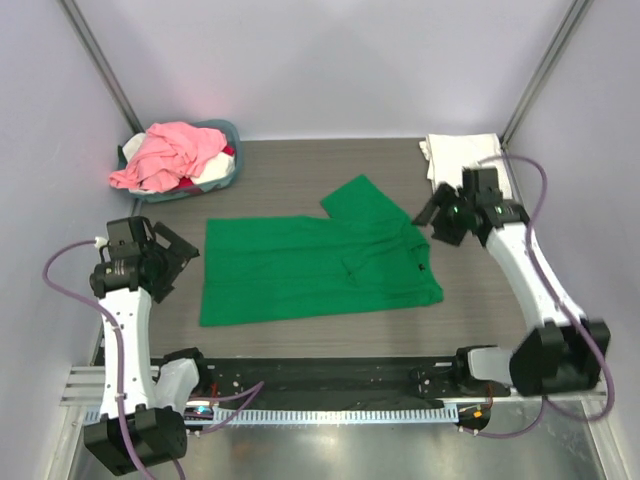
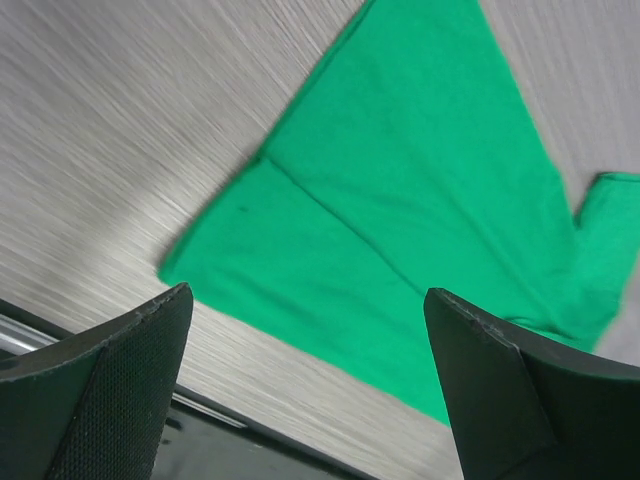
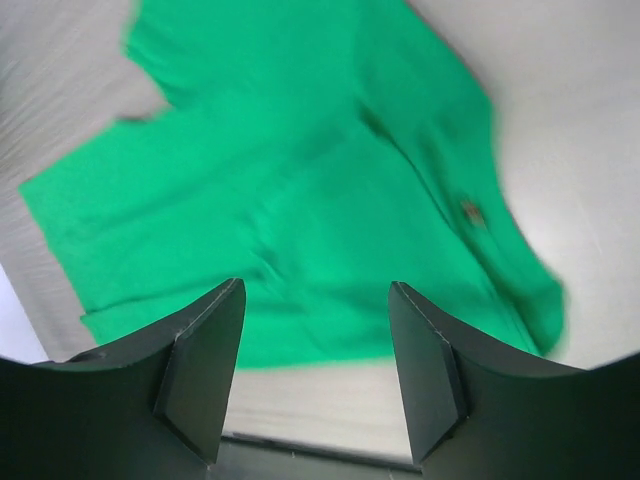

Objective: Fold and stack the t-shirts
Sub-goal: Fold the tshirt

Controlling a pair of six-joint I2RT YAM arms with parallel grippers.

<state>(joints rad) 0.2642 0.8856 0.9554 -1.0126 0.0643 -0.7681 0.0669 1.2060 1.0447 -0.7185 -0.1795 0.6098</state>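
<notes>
Partly folded, the bright green t-shirt lies flat, one sleeve out.

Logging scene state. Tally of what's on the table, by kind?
Green t-shirt, spread out: 1
White folded cloth, far right corner: 1
Basket, far left corner: 1
Heaped cloth in it, mostly pink: cannot count separate pieces
Total: 3, plus the heap

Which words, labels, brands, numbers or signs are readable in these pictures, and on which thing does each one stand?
No text is readable in any view.
Small dark mark on the green t-shirt, near its right edge in the top view: too small and blurred to read; it may be a label or a logo.
</notes>
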